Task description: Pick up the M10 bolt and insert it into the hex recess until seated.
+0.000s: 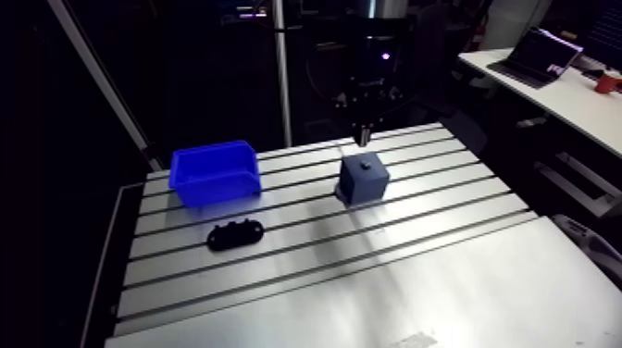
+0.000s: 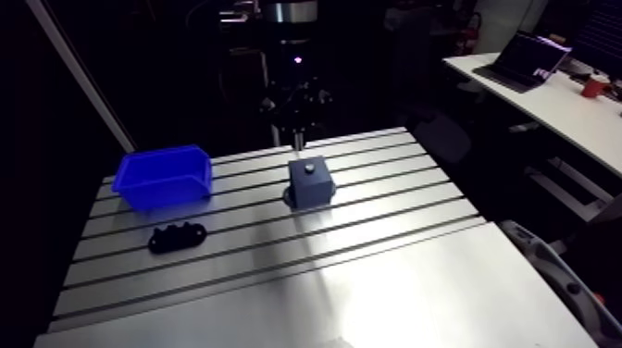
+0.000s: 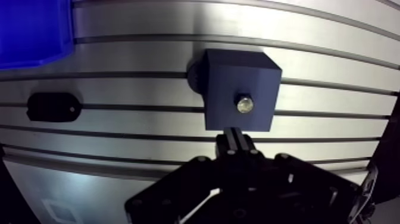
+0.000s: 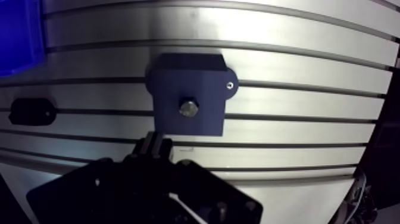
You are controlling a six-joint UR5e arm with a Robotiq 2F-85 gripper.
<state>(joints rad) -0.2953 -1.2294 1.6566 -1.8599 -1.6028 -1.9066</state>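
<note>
Wrist view: hand [image 3: 236,134] over block [image 3: 229,77] edge, fingers together, clear of bolt [image 3: 244,105]

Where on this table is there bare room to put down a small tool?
The near half of the table, in front of the black part and the block, is bare. It is crowded at the far side: bin, block, pincer close by.

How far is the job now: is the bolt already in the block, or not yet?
Not seated yet: the bolt sits head up in the top of the dark blue block. In hand: nothing; the gripper is shut and empty. Left: gripping the bolt and seating it in the hex recess, because in the arm view the head seems slightly above the top.
</note>
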